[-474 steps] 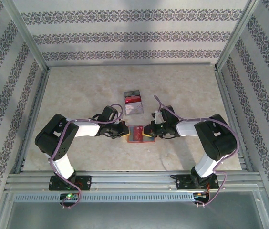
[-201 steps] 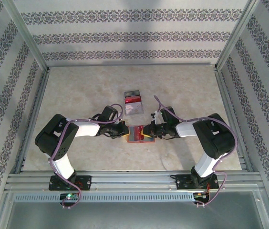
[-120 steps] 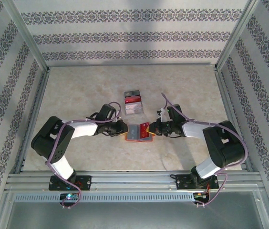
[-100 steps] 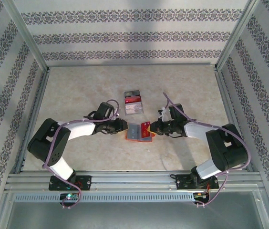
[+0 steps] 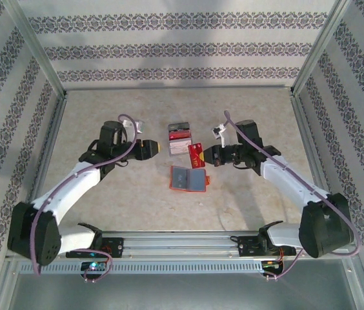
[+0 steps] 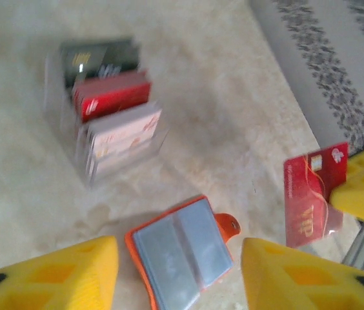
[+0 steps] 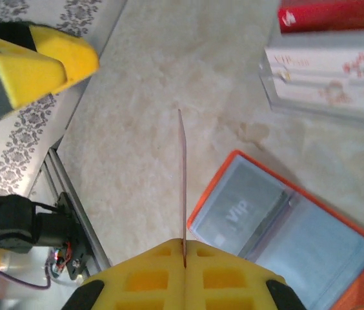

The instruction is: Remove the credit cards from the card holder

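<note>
One orange card holder (image 5: 188, 179) lies unfolded flat on the mottled table (image 5: 104, 116), grey-blue pockets up; beside it the right gripper (image 5: 206, 155) pinches a thin red card (image 5: 196, 154), and the left gripper (image 5: 155, 148) gapes wide, empty, near the clear tray (image 6: 62, 113).

Orange card holder (image 5: 188, 179) lies open and flat on the table (image 5: 104, 116), grey-blue inner side up, its snap tab poking out from one edge. A card marked VIP (image 7: 241, 211) sits in one clear pocket. My right gripper (image 5: 206, 155) pinches a red card (image 5: 196, 152) on edge, apart from the holder.
</note>
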Motion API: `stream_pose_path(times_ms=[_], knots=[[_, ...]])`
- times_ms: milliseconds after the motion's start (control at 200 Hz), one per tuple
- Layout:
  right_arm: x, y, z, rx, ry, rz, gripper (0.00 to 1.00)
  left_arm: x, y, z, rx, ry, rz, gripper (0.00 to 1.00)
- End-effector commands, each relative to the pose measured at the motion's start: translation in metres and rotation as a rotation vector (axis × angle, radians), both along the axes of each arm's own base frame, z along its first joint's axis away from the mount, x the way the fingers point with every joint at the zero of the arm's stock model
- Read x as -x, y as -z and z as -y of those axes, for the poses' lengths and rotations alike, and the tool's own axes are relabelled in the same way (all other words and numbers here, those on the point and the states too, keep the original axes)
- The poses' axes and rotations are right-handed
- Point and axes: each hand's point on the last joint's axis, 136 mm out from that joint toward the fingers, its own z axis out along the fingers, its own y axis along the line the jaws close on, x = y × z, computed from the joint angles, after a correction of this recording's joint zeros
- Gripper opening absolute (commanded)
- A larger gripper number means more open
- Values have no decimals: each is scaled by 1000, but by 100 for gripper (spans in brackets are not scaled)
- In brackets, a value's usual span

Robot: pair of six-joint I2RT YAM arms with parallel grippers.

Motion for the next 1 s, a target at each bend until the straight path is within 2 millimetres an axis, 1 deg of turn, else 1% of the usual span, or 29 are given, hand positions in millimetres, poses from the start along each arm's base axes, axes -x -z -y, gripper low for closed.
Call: stream_pose_path(times_ms=[0, 50, 115, 175, 225, 310, 410, 535, 630, 829, 994], knots=[[12, -20, 5, 102, -128, 195, 0, 15, -40, 0, -110, 165, 280, 61], [14, -28, 5, 136, -166, 267, 0, 20, -54, 1, -123, 202, 373, 64], [18, -36, 5, 190, -223, 359, 0, 33, -72, 7, -130, 291, 501, 65], [22, -42, 4, 246, -277, 442, 0, 43, -83, 12, -127, 354, 597, 74], [25, -47, 2, 290, -325, 507, 0, 51, -91, 16, -122, 403, 660, 80], [31, -56, -1, 353, -410, 611, 0, 64, -99, 23, -113, 509, 746, 82], [36, -66, -6, 404, -487, 702, 0, 74, -104, 31, -87, 599, 816, 80], [41, -77, -15, 430, -563, 787, 0, 77, -107, 41, -63, 665, 865, 74], [44, -80, -21, 459, -612, 827, 0, 78, -106, 52, -57, 707, 882, 72], [44, -88, -33, 487, -670, 879, 0, 76, -106, 73, -49, 761, 910, 64], [42, -91, -41, 490, -690, 897, 0, 80, -104, 88, -36, 801, 917, 54]])
